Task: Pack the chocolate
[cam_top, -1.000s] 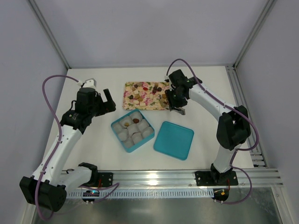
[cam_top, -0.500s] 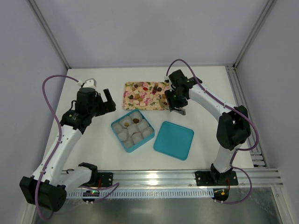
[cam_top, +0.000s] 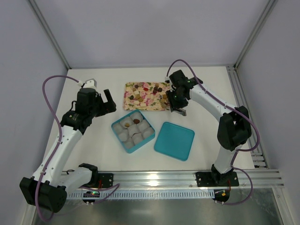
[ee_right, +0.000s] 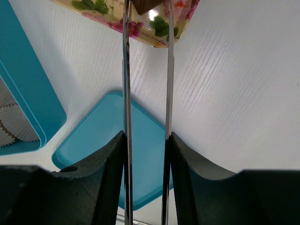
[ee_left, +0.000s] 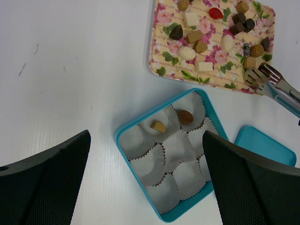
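Steel tongs [ee_left: 276, 86] sit clamped in the right gripper [cam_top: 177, 107]. Over the last second that gripper holds still at the edge of the tray [cam_top: 126, 97] in the upper middle of the overhead view. Nothing else stirs. The left gripper [cam_top: 108, 101] hangs where it was at centre left, its fingers spread wide with nothing between them. The box [cam_top: 114, 125] below the tray shows the same contents.

From the right wrist, the tong blades run to the top edge of the frame and seem to close on a dark brown piece of chocolate [ee_right: 143, 4] at the tray's corner (only a sliver shows, so I would not swear the grip is firm). The rest of the chocolate lies scattered on the tray. Two pieces sit in the box's upper cups [ee_left: 180, 146]; the other cups are bare. The lid [cam_top: 174, 140] lies apart, lower right of the box.

I judge this a pick under way, early in the packing, with the carry to the box yet to come.
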Robot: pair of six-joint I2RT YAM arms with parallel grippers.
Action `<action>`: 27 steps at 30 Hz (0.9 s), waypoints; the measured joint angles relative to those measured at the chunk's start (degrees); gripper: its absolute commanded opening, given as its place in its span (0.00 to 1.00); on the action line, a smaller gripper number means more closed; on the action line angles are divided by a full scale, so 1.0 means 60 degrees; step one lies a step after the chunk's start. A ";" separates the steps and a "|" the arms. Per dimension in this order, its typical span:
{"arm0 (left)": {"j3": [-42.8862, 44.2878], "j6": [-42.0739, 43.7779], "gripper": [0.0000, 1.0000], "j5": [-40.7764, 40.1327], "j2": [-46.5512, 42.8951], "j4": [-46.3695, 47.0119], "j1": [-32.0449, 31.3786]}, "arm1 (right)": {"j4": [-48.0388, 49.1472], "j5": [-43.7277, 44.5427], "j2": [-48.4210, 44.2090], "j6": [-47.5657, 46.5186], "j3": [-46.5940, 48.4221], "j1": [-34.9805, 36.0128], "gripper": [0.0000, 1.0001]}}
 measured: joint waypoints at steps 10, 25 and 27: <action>0.0000 0.0000 1.00 0.0000 0.0000 0.0000 0.0000 | -0.0040 -0.0153 0.0000 0.0015 0.0036 0.0000 0.34; 0.0000 0.0000 1.00 0.0000 0.0000 0.0000 0.0000 | -0.0124 -0.0146 0.0000 0.0229 0.0627 0.0000 0.33; 0.0000 0.0000 1.00 -0.0004 0.0000 0.0000 0.0000 | -0.0120 -0.0153 0.0000 0.0270 0.0645 0.0000 0.33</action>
